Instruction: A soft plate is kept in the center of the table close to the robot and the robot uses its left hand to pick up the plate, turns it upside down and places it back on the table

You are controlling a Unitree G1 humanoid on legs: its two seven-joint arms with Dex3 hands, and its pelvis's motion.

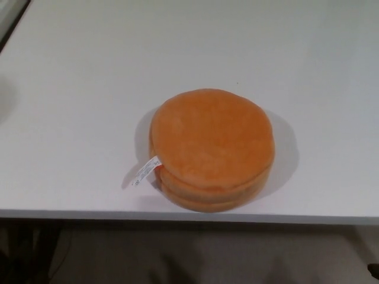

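Note:
An orange soft plush plate (pixel 211 148) lies on the white table (pixel 89 89), near the front edge and about in the middle. Its broad flat face points up, and a rounded rim shows along its lower side. A small white label (pixel 145 171) sticks out from its left side and rests on the table. My left hand shows faintly in the bottom left corner of the head view.
The table's front edge (pixel 189 216) runs across the lower part of the picture, with dim floor below it. A dark strip (pixel 12 21) marks the table's far left corner. A faint shadow (pixel 5 97) falls on the table at the left border.

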